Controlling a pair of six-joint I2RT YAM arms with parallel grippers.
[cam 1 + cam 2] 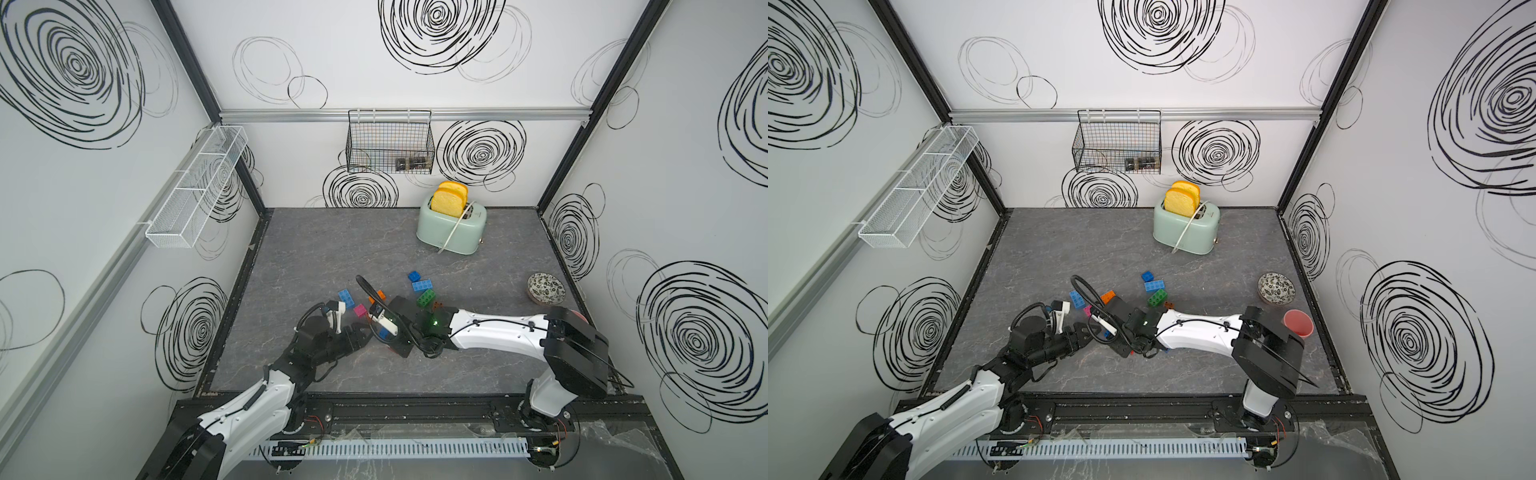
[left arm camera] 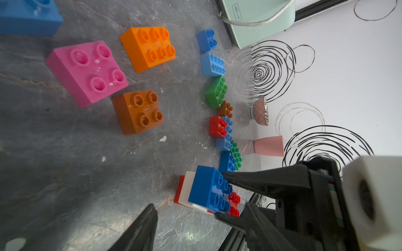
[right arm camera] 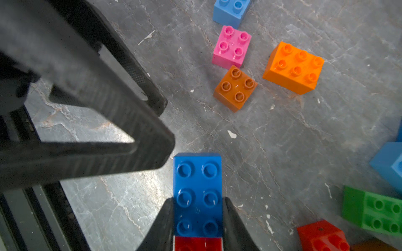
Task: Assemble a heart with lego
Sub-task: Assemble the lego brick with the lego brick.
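Two arms meet low over the table (image 1: 316,257) in both top views, the left gripper (image 1: 368,336) just beside the blue brick (image 1: 384,333). In the left wrist view, the right gripper (image 2: 218,194) clamps that brick, which is stacked on a white brick (image 2: 188,189) and a red brick (image 2: 235,198). In the right wrist view, its fingers (image 3: 165,219) pinch the brick's long sides, and the left gripper, jaws parted and empty, hangs just beside the brick's free end.

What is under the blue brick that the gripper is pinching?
Under the blue brick sits a white layer, then a red brick. The blue brick covers most of both.
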